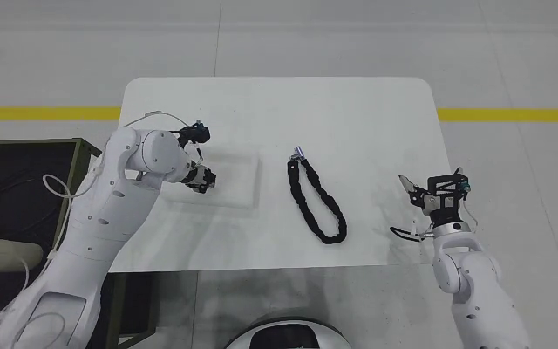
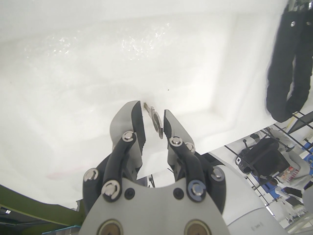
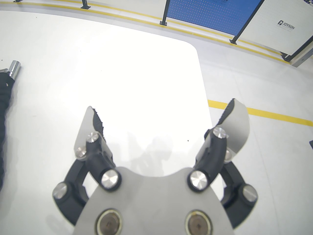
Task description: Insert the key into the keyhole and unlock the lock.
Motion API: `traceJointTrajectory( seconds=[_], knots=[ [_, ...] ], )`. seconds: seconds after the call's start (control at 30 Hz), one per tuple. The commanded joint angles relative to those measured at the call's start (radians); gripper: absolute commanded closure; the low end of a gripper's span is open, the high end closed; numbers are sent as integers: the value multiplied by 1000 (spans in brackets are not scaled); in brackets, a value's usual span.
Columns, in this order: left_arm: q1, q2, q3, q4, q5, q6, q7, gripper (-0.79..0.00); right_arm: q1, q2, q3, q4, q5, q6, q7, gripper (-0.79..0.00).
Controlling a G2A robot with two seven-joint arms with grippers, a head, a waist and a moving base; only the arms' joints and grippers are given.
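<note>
The small silver metal key [image 2: 156, 121] is over the white foam tray [image 2: 97, 74], between the left gripper's [image 2: 152, 107] narrowly parted fingers (not clearly clamped). The black fabric-sleeved chain lock [image 1: 314, 202] lies well apart on the white table [image 1: 375, 113]. The right gripper [image 3: 162, 105] gapes wide, empty.

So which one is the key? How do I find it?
Look at the white table, then the white foam pad on its left side, where the left gripper is. The key is the little flat silver piece right at that gripper's tip, dotted with tiny holes; the black chain lock nearby is far bigger and dark.
</note>
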Motion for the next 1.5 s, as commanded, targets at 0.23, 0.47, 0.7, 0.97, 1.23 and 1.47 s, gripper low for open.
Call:
traceJointTrajectory(
  seconds=[0.23, 0.47, 0.7, 0.97, 1.23, 1.47],
  knots=[
    [-22, 36, 50, -43, 51, -10, 0, 0, 0, 0, 0, 0, 0, 0, 0, -785],
    [-71, 77, 110, -94, 84, 18, 0, 0, 0, 0, 0, 0, 0, 0, 0, -785],
    [-112, 121, 20, -136, -86, 20, 0, 0, 0, 0, 0, 0, 0, 0, 0, -785],
    [49, 134, -292, -99, -597, -66, 244, 0, 0, 0, 0, 0, 0, 0, 0, -785],
    [174, 115, -392, 128, -1052, -318, 371, 0, 0, 0, 0, 0, 0, 0, 0, -785],
    [190, 114, -403, 168, -1093, -368, 366, 0, 0, 0, 0, 0, 0, 0, 0, -785]
  ],
)
